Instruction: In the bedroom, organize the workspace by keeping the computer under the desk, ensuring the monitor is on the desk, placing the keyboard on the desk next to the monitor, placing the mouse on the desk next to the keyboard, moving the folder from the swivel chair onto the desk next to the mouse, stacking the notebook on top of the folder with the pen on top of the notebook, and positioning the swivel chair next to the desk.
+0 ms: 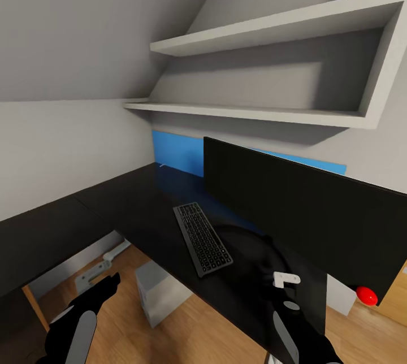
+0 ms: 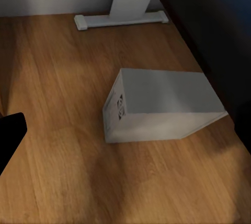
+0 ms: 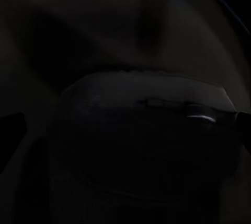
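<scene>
The black desk [image 1: 141,206] with its blue back panel [image 1: 178,152] runs along the wall. On it the wide black monitor [image 1: 305,211] stands right of the dark grey keyboard [image 1: 202,238]. The white computer [image 1: 161,290] [image 2: 157,112] sits on the wood floor under the desk's edge. My left gripper [image 1: 108,285] hangs open above the floor, left of the computer. My right gripper [image 1: 254,251] is over the desk, between keyboard and monitor. Between its fingers [image 3: 11,132] lies a dark rounded thing, apparently the mouse [image 3: 141,145]. The wrist view is too dark to show contact.
Two white wall shelves [image 1: 271,112] hang above the desk under the sloped ceiling. A white desk foot [image 2: 120,19] [image 1: 102,265] rests on the floor behind the computer. A red ball [image 1: 366,295] shows at the monitor's lower right corner.
</scene>
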Controlling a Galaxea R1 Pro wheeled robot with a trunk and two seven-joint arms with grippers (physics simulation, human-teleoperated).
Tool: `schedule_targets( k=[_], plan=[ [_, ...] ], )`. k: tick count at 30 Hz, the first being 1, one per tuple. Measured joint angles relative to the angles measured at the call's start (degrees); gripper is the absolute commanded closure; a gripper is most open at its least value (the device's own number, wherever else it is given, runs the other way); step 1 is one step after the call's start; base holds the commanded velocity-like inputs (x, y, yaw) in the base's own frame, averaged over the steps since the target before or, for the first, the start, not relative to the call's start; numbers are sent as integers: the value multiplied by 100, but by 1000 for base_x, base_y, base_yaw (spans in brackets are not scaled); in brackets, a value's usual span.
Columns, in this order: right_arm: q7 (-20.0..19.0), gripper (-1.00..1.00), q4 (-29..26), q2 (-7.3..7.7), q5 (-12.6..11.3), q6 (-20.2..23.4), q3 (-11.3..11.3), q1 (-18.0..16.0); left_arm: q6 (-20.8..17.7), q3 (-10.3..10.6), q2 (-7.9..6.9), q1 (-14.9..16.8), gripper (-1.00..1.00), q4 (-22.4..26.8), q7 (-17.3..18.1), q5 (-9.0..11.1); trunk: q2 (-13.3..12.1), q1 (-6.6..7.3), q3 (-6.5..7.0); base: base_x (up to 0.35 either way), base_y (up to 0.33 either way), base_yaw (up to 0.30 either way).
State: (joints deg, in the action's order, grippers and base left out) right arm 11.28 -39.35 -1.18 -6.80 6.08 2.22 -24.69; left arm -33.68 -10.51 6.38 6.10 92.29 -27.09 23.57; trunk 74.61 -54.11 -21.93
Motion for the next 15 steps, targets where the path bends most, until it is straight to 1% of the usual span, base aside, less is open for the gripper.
schedule_targets(
  k=[15],
  plan=[
    [3, -100, 0, 0, 0, 0, 0, 0, 0, 9, 9, 0, -100, 0, 0, 0, 0, 0, 0, 0, 0, 0]
  ],
)
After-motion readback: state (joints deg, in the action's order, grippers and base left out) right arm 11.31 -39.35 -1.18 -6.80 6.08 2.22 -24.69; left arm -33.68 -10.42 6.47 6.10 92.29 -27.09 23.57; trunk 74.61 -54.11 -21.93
